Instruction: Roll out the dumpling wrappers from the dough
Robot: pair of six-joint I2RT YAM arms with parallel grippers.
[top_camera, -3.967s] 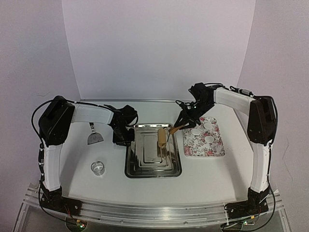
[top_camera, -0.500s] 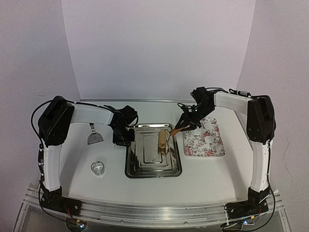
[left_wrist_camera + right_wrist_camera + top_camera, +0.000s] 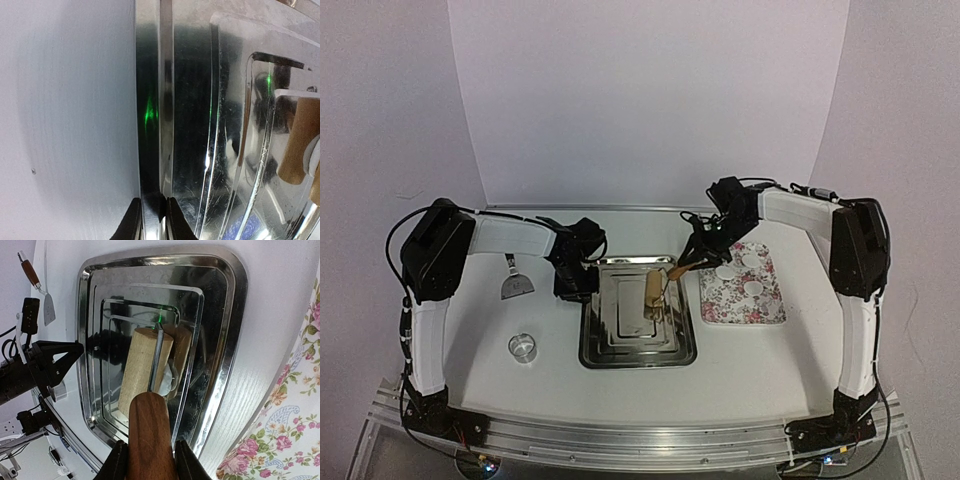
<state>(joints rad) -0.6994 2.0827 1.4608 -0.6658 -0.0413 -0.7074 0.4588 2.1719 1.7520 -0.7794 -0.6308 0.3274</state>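
- Under it all, the white bench (image 3: 770, 350).
- In the middle of the bench, a shiny metal tray (image 3: 588, 340), lying flat.
- Just to the right of it, a flowered tray (image 3: 745, 310), flat on the bench too.
- Inside the metal tray, a wooden roller (image 3: 140, 365), with its brown handle (image 3: 150, 420) sticking out toward the right.
- On that handle, the right pincer (image 3: 150, 460), squeezed tight with one finger on each side.
- On the left rim of the metal tray, the left pincer (image 3: 152, 220), pinched tight, down low by the bench.
- Left of the metal tray, a scraper (image 3: 516, 285), flat on the bench.
- Near the front left corner of the metal tray but apart from it, a clear ring (image 3: 523, 347).
- On the far half of the flowered tray, the dumpling wrappers (image 3: 752, 288), a few small white rounds lying flat and apart from each other.
- Tucked under the roller, a bit of white dough (image 3: 169, 377).
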